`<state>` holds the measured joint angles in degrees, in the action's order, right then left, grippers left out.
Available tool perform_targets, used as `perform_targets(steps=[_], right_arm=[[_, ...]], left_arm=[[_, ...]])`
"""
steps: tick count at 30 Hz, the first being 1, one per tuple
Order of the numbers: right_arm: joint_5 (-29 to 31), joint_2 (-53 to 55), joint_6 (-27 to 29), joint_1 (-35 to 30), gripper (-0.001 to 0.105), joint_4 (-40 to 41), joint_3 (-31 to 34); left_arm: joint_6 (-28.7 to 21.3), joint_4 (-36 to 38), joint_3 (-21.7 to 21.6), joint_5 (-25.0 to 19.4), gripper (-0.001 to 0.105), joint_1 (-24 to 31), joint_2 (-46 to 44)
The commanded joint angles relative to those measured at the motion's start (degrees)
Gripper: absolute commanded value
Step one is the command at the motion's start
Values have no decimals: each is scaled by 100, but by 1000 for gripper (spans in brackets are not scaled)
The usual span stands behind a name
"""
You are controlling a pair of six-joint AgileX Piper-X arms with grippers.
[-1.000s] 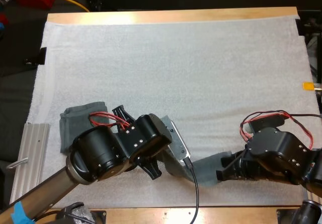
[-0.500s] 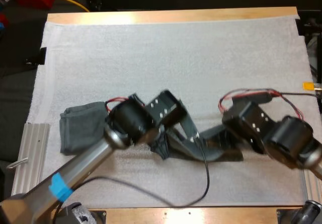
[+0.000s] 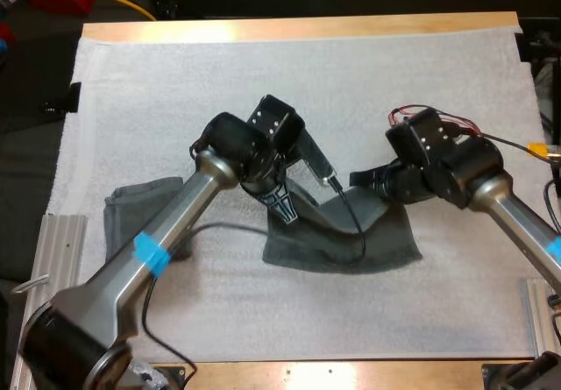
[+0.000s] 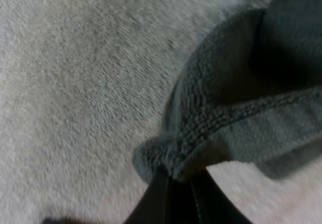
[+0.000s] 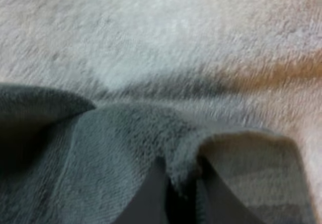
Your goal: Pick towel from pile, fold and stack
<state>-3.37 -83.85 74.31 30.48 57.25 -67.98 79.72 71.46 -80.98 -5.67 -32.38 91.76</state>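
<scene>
Towel (image 3: 390,243) | dark grey-green, sagging | pinched by left jaws, right jaws

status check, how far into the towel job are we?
Done: one folded towel lies near the left side of the mat. In hand: the left hand and the right hand each pinch an edge of a second towel, which is lifted at the hands and partly spread mid-mat. Left: finish the fold, then stack it on the folded one.
</scene>
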Motion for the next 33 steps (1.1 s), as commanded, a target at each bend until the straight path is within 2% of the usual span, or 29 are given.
perform_targets(steps=[1,8,16,21,23,27,30,33], right_arm=[[-64,-54,-10,-101,0,-65,-43],[-319,-564,-271,-614,0,-406,-43],[-263,-975,-571,-768,0,-636,-43],[-33,-989,-621,-768,1,-940,-43],[168,-989,-703,-768,3,-1000,-43],[461,-989,-874,-768,10,-1072,-43],[787,-989,-916,-768,19,-1112,-43],[978,-989,-905,-768,32,-1111,-43]], left_arm=[[-29,-142,3,36,0,61,85],[0,-495,3,36,0,364,704],[143,-1035,3,-33,0,440,1057],[271,-1287,3,-438,0,440,1085],[269,-1341,3,-681,0,440,1085],[269,-1344,3,-735,0,440,1085],[269,-1374,3,-795,0,440,1085],[269,-1377,3,-1160,4,440,1085]])
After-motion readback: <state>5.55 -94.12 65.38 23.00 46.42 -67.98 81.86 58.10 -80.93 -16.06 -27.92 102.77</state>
